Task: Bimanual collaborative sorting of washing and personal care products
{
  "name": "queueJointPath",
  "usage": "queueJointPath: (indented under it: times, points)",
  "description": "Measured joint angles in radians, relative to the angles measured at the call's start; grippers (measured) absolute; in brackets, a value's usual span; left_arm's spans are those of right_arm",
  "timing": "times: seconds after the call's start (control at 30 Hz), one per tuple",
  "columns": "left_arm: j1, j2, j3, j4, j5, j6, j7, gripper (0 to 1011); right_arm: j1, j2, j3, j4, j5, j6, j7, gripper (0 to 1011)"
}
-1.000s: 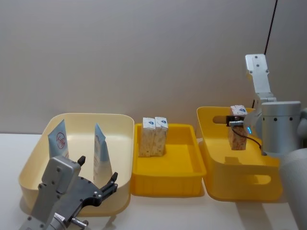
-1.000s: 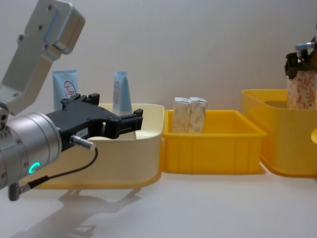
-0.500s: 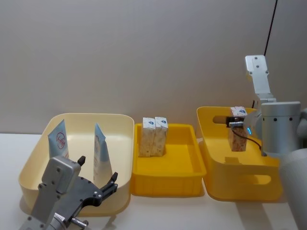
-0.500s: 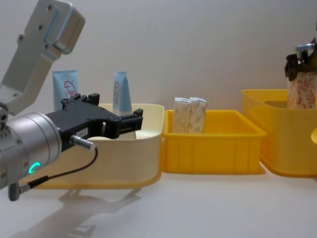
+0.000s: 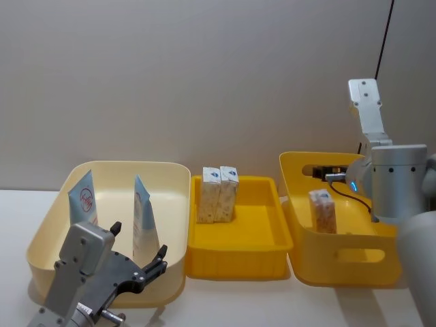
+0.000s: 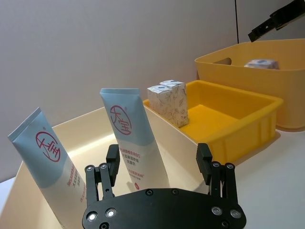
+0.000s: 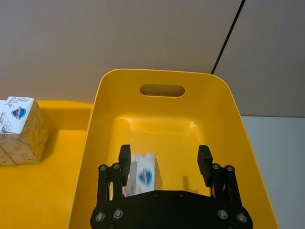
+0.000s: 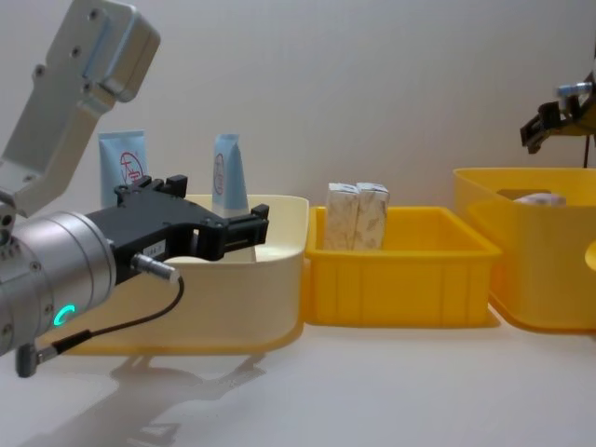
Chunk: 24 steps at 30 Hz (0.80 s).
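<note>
Hovering over the yellow handled bin (image 5: 340, 235), the right gripper (image 7: 164, 157) has wide, empty jaws; a white carton (image 5: 323, 211) is inside it. The left gripper (image 6: 158, 155), jaws wide, faces 2 squeeze tubes (image 6: 131, 133) in the cream bin (image 5: 170, 225).

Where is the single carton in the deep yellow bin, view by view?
Head view: carton inside the deep yellow bin, right side.
Chest view: its top above the bin rim, far right.
Left wrist view: its top inside the farthest bin.
Right wrist view: on the bin floor, under the open right hand.
Shared landmark: that bin.
</note>
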Motion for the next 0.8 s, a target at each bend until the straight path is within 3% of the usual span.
queueJointPath:
  times: [0.23, 0.8]
  points:
    - [-0.003, -0.001, 0.000, 0.002, 0.000, 0.001, -0.003, 1002, 0.000, 0.000, 0.000, 0.000, 0.000, 0.001, 0.000, 1001]
    - [-0.082, -0.026, 0.008, 0.078, 0.001, 0.047, -0.053, 1002, 0.000, 0.000, 0.000, 0.000, 0.000, 0.001, 0.000, 1001]
